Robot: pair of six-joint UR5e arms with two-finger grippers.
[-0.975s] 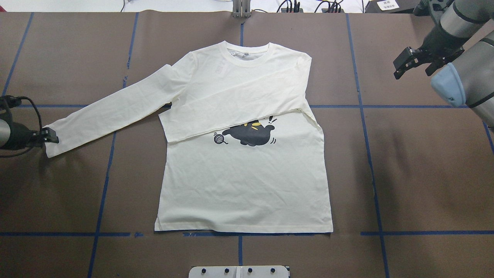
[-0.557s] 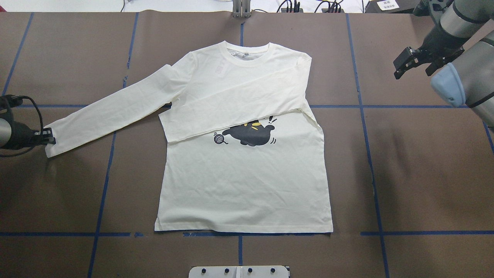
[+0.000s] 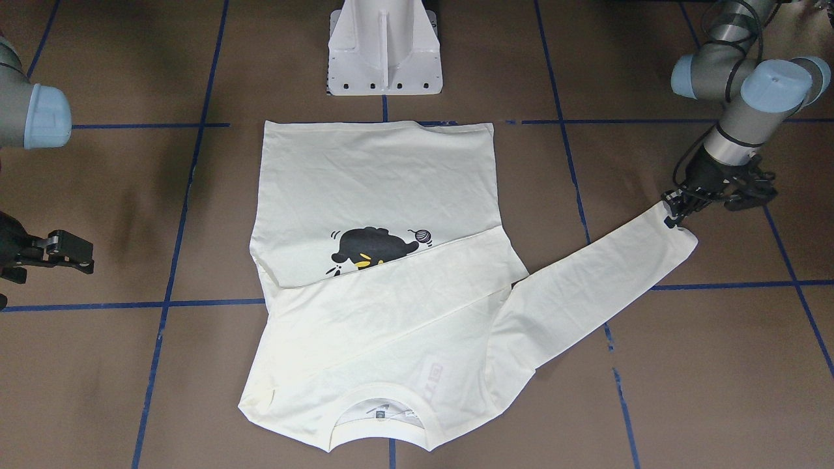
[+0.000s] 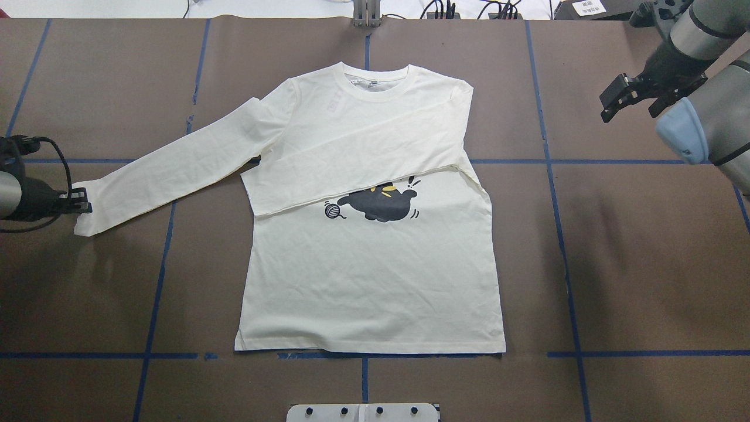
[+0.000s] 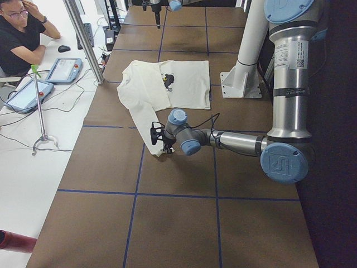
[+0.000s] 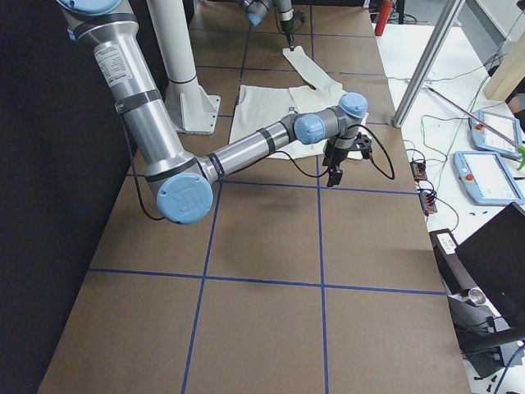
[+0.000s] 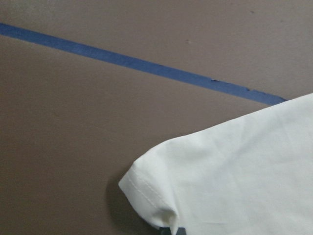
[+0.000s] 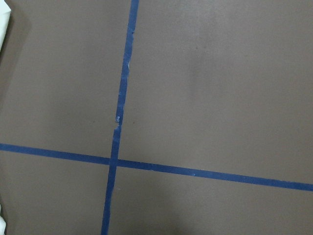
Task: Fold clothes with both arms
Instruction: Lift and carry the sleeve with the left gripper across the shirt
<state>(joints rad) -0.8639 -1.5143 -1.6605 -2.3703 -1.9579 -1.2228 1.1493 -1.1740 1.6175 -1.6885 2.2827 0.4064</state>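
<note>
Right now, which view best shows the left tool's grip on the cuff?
Front-facing: the left tool pinches the cuff corner in plain sight. Overhead shows it small at the edge; exterior left, small and side-on; exterior right, tiny and far; left wrist, just puckered cuff.

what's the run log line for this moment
left gripper: shut on T-shirt at outstretched sleeve cuff | right gripper: open, clear of cloth | shirt: flat, other sleeve folded across chest

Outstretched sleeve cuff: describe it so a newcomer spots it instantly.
Start at the cream T-shirt spread on the brown table. One sleeve runs diagonally out toward the robot's left; the cuff is its far end, pinched by the left tool. The other sleeve lies folded across the chest.
</note>
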